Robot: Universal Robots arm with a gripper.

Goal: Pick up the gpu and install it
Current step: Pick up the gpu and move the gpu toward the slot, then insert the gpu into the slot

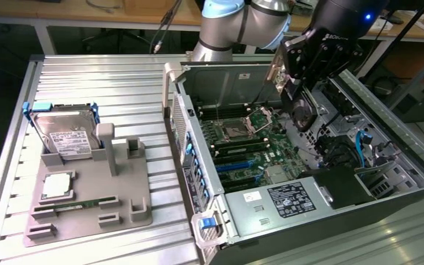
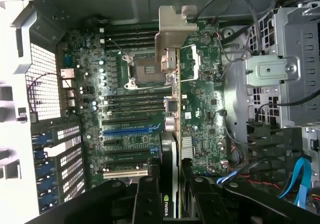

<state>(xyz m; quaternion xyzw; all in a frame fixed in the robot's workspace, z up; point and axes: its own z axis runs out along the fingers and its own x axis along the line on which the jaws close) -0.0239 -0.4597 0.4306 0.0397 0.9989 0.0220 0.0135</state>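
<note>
Gpu (image 2: 171,114) — clamped edge-on between the gripper's (image 2: 170,181) half-closed fingers (image 2: 148,194) — above the motherboard (image 2: 120,134).

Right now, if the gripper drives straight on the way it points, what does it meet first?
The thin dark-green, silver-bracketed GPU card clamped in the gripper leads, so it would probably touch the flat green motherboard inside the open case first. Depth is unclear.

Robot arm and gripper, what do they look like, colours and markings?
The arm has silver-grey cylindrical links with light blue joint caps. The gripper is black, with a glowing blue light and white lettering on its body. Its jaws are black bolted linkage bars.
</note>
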